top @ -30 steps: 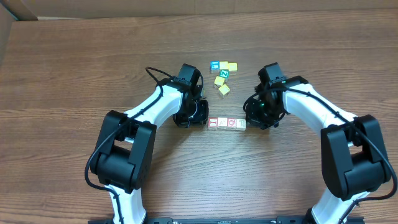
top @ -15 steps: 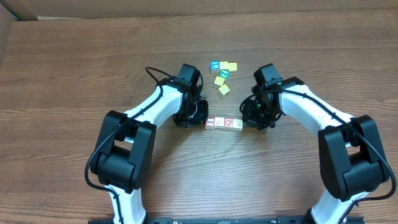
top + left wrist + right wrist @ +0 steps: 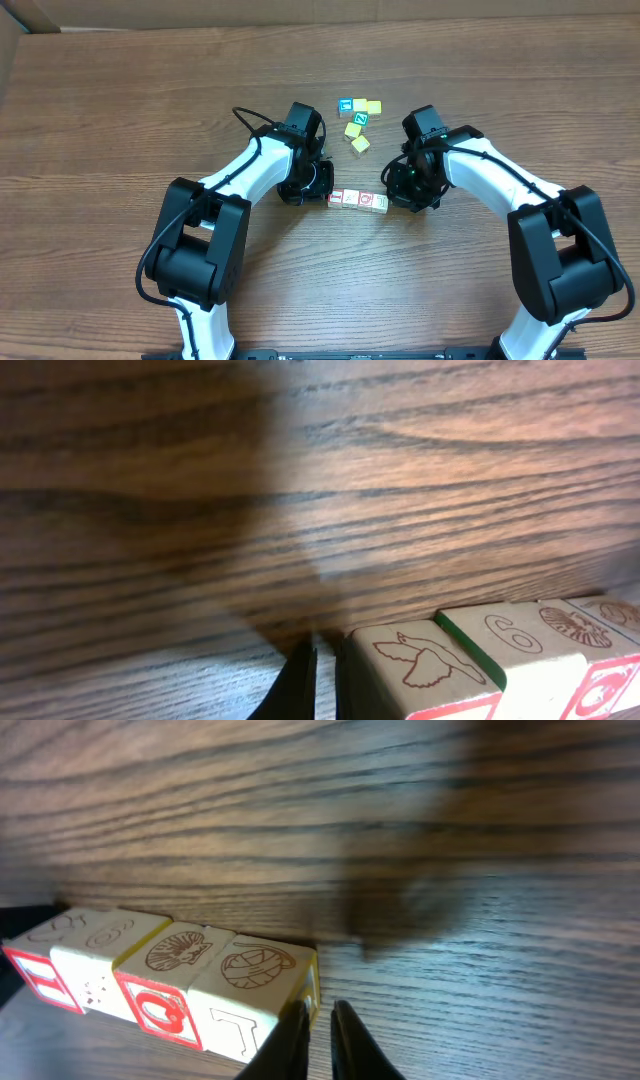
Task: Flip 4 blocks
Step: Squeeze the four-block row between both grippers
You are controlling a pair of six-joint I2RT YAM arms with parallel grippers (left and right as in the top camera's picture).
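Blocks (image 3: 358,200), four in a touching row, lie slightly skewed near the middle of the wooden table (image 3: 110,110). Left gripper (image 3: 320,678) stands at the row's left end, fingers pressed almost together and holding nothing, just beside the bird-marked block (image 3: 420,660). Right gripper (image 3: 318,1032) stands at the right end, fingers narrow and empty, at the corner of the end block (image 3: 250,985). Yellow, blue and green cubes (image 3: 356,120) cluster beyond the row, apart from it. Bare wood lies open on the row's near side.
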